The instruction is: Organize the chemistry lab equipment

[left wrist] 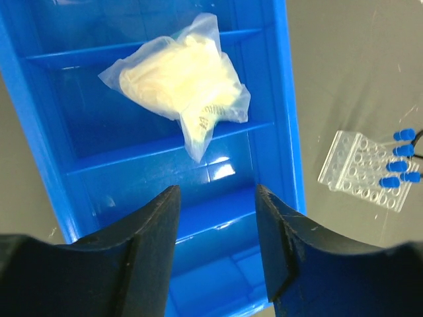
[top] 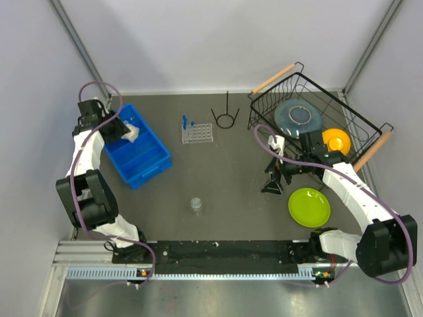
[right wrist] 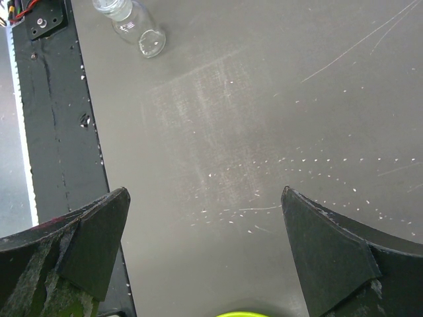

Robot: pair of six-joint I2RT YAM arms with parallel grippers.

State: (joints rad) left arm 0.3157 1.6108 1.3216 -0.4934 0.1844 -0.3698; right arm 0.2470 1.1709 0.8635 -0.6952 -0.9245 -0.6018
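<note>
A clear bag of cream-coloured material (left wrist: 182,89) lies in a blue bin (left wrist: 277,125). My left gripper (left wrist: 217,224) is open and empty just above the bin, short of the bag; the top view shows it (top: 121,130) over the bin's far end. The clear grid rack (top: 197,134) holds blue-capped tubes (top: 187,122) and also shows in the left wrist view (left wrist: 367,170). The black ring stand (top: 225,117) stands beside the rack. The small clear glass bottle stands near the front, also in the right wrist view (right wrist: 135,26). My right gripper (right wrist: 205,224) is open and empty above bare table (top: 272,183).
The blue bin (top: 142,155) sits at the left. A black wire dish basket (top: 330,109) at the back right holds a grey plate (top: 297,115) and an orange bowl (top: 336,140). A green plate (top: 308,207) lies just right of my right gripper.
</note>
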